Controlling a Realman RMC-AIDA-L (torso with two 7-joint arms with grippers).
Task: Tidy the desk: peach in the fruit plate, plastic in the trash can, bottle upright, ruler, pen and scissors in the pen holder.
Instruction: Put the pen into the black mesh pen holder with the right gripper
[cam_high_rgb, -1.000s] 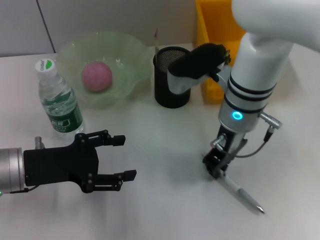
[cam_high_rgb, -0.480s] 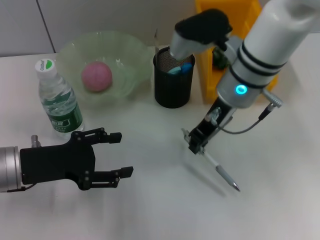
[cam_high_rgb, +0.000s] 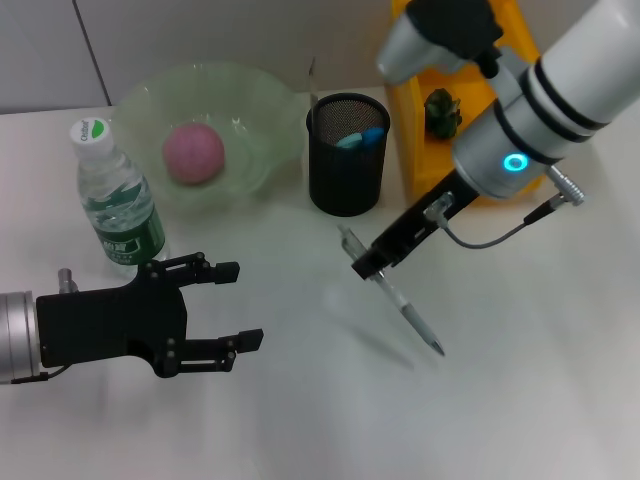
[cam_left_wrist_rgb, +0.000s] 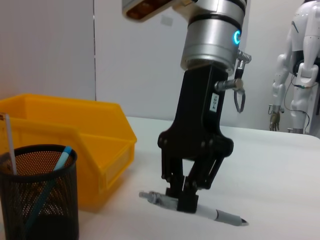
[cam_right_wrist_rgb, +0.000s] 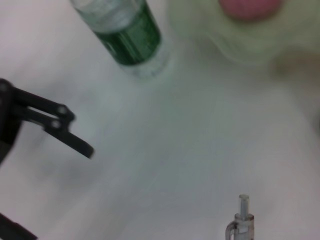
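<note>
right gripper (cam_high_rgb: 368, 266) clamped on the pen (cam_high_rgb: 392, 291) near its clip end, lifted clear of the desk (cam_high_rgb: 300, 420) just beside the mesh pen holder (cam_high_rgb: 347, 168), tip hanging low, likely for tipping upright. left gripper (cam_high_rgb: 215, 318) spread wide, parked near the upright bottle (cam_high_rgb: 115, 198).

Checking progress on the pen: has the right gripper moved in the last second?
Yes. The right gripper, shut on the pen, has lifted it off the table and carried it toward the pen holder.
</note>
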